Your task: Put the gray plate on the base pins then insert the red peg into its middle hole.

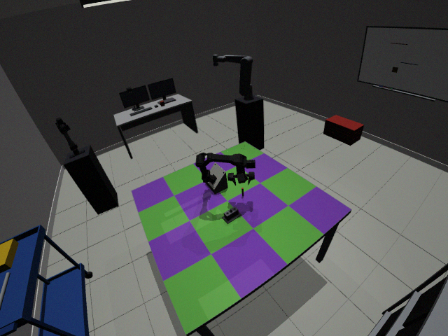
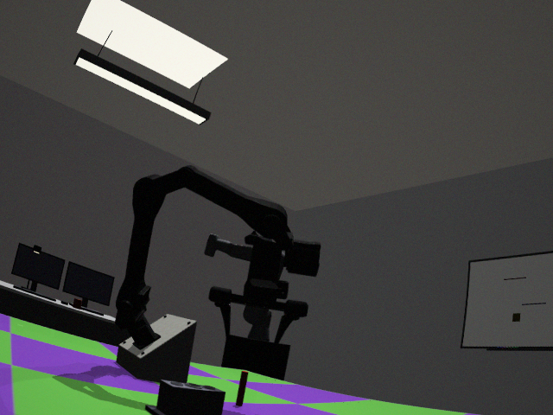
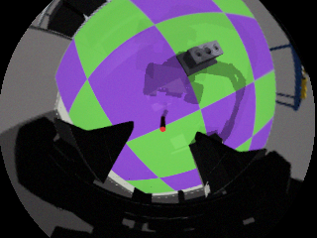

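Note:
The gray plate (image 1: 230,212) (image 2: 192,396) (image 3: 207,52) sits on the dark base (image 1: 227,220) (image 2: 153,409) (image 3: 187,65) and looks level. Three round spots show in a row on its top; whether the outer ones are filled by the pins is too small to tell. The red peg (image 1: 242,192) (image 2: 242,388) (image 3: 162,124) stands upright on the table, apart from the plate, with its bright red top up. My gripper (image 1: 241,183) (image 2: 253,339) (image 3: 165,130) is open and empty, pointing down above the peg, with the peg between its fingers in the wrist view.
My arm stands on a wedge-shaped gray mount (image 1: 218,178) (image 2: 174,343), left of the peg in the top and exterior views. The checkered table (image 1: 249,265) carries these things. Other arms on black pedestals (image 1: 249,122), a desk and a blue cart stand off the table.

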Available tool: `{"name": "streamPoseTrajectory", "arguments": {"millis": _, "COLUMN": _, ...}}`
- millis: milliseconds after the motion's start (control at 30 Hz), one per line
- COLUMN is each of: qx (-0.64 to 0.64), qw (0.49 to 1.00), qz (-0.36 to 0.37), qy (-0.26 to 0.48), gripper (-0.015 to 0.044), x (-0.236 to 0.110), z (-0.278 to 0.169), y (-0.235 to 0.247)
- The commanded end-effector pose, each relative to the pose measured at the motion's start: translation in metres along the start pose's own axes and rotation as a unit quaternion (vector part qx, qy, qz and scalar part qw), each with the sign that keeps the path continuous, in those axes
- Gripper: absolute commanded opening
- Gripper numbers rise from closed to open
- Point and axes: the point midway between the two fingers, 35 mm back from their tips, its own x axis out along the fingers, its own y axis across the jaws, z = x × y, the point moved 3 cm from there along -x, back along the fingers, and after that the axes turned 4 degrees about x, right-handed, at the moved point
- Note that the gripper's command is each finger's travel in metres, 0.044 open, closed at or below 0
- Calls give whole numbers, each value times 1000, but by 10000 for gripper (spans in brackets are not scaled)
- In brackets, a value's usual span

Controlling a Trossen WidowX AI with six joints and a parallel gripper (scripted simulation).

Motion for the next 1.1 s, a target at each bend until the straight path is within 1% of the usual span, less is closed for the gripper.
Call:
{"name": "streamPoseTrajectory", "arguments": {"millis": 0, "qx": 209, "qw": 978, "qz": -4, "qy": -1, "gripper": 440, "x": 5, "z": -35, "y": -2}}
{"name": "streamPoseTrajectory", "arguments": {"millis": 467, "qx": 209, "qw": 978, "qz": -4, "qy": -1, "gripper": 440, "x": 5, "z": -32, "y": -4}}
{"name": "streamPoseTrajectory", "arguments": {"millis": 500, "qx": 209, "qw": 978, "qz": -4, "qy": -1, "gripper": 440, "x": 7, "z": -32, "y": -4}}
{"name": "streamPoseTrajectory", "arguments": {"millis": 600, "qx": 210, "qw": 978, "qz": -4, "qy": -1, "gripper": 440, "x": 29, "z": -32, "y": -5}}
{"name": "streamPoseTrajectory", "arguments": {"millis": 733, "qx": 210, "qw": 978, "qz": -4, "qy": -1, "gripper": 440, "x": 33, "z": -32, "y": -5}}
{"name": "streamPoseTrajectory", "arguments": {"millis": 833, "qx": 210, "qw": 978, "qz": -5, "qy": -1, "gripper": 440, "x": 45, "z": -32, "y": -4}}
{"name": "streamPoseTrajectory", "arguments": {"millis": 1067, "qx": 210, "qw": 978, "qz": -4, "qy": -1, "gripper": 440, "x": 52, "z": -32, "y": -4}}
